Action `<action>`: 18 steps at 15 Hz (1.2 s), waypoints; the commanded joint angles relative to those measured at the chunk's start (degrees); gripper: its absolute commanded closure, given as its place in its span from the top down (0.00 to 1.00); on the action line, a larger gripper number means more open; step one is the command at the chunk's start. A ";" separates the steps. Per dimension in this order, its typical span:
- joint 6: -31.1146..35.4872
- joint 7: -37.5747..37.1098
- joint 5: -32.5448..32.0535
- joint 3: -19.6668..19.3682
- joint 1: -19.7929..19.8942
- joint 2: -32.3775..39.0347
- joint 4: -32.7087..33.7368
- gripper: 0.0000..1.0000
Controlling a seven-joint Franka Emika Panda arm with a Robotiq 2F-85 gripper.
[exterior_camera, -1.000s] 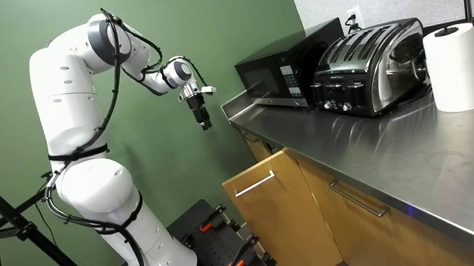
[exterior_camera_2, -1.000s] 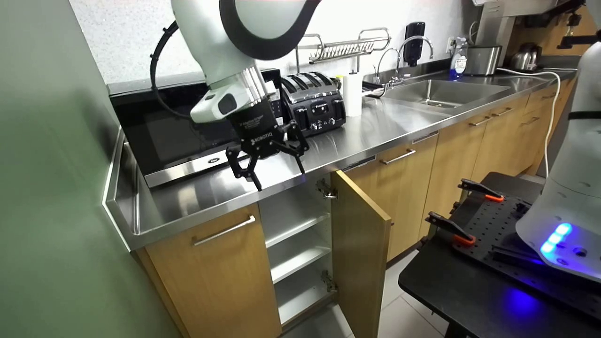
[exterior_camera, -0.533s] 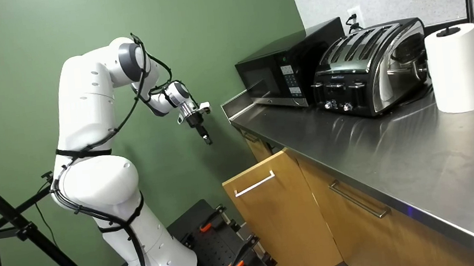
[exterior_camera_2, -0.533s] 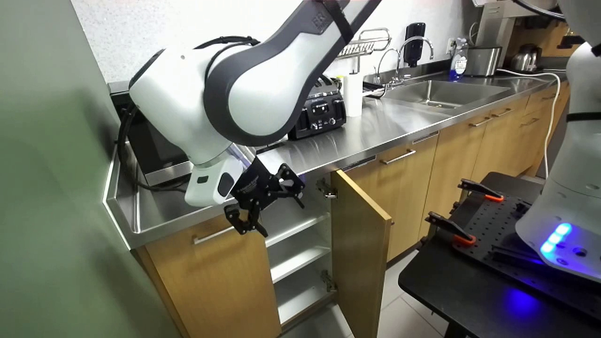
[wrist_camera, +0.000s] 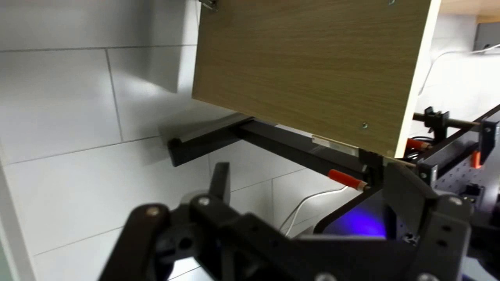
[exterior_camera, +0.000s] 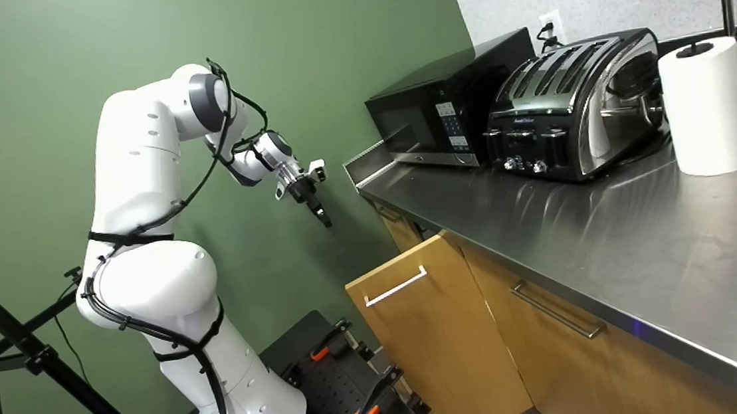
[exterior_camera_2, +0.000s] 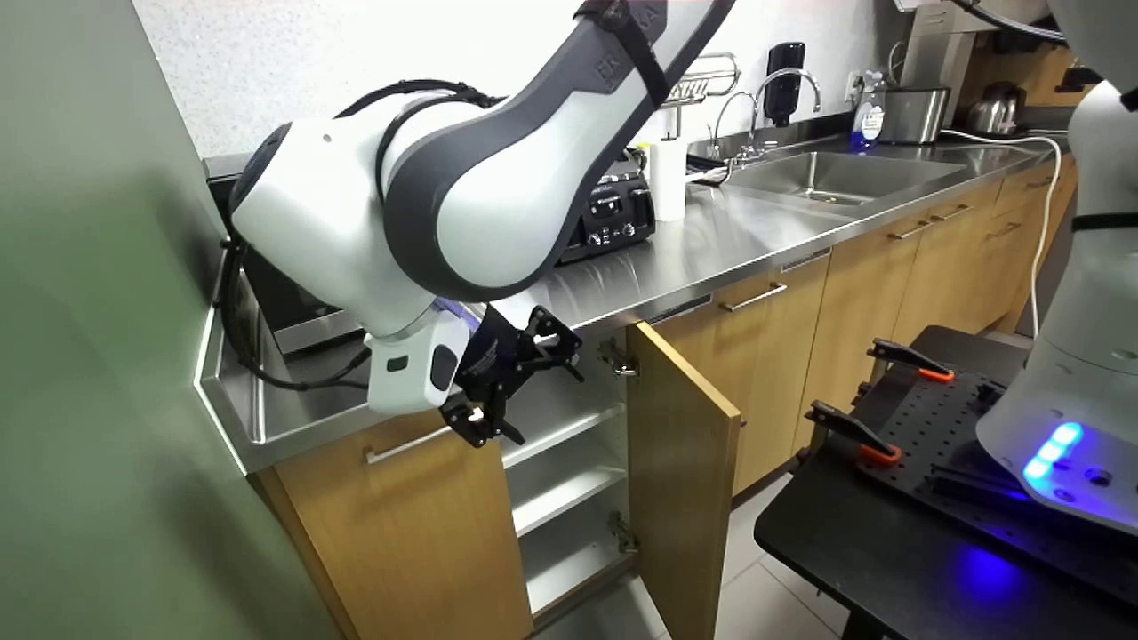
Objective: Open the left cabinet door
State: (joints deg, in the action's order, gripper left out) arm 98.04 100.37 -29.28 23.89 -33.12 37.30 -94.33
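The left cabinet door (exterior_camera_2: 418, 524) is a light-tan panel at the left, standing closed in an exterior view. Its slim silver bar handle (exterior_camera_2: 404, 446) is near the top edge, its right end hidden behind my gripper. Only a sliver of that door shows in another exterior view (exterior_camera: 403, 232). My gripper (exterior_camera_2: 547, 404) is open and empty in the air, tilted, seen before the open cabinet's top and beside the handle's right end. In the wrist view the fingers (wrist_camera: 221, 181) are wide apart with only floor and table between them. The left door is not recognizable there.
A neighbouring cabinet door (exterior_camera_2: 680, 480) stands swung open, its shelves (exterior_camera_2: 569, 498) exposed. Its inner face also fills the top of the wrist view (wrist_camera: 312, 66). The steel counter (exterior_camera: 610, 226) holds a microwave (exterior_camera: 427, 118) and toaster (exterior_camera: 573, 106). A black table (exterior_camera_2: 827, 524) with clamps stands nearby.
The arm has come down from the counter's edge level to in front of the open cabinet, and the gripper has tilted. In the last half second it moved only slightly. Both doors stay the same.
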 commanded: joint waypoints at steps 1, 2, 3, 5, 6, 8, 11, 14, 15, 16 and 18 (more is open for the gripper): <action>-8.85 5.65 -4.07 -1.19 -5.53 4.79 7.00 1.00; -10.71 7.38 -5.36 -1.43 -6.79 5.85 8.21 1.00; -12.21 9.42 -6.94 -1.74 -7.91 6.80 9.13 1.00; -14.27 13.96 -10.31 -2.62 -9.38 7.82 9.57 1.00; -14.30 16.96 -12.00 -2.87 -9.35 7.61 8.67 1.00; -14.29 23.12 -15.54 -3.53 -9.00 7.61 7.35 1.00; -13.09 23.14 -16.48 -3.83 -8.90 8.18 7.37 1.00; -13.23 24.43 -17.18 -4.16 -8.72 8.21 7.38 1.00; -14.57 25.98 -21.21 -5.13 -10.77 8.91 7.66 1.00; -15.36 27.71 -23.82 -5.36 -11.72 9.56 7.62 1.00; -14.31 30.38 -28.28 -5.27 -12.21 10.54 6.75 1.00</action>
State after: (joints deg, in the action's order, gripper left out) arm 84.76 127.01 -52.31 19.58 -43.20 46.49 -87.35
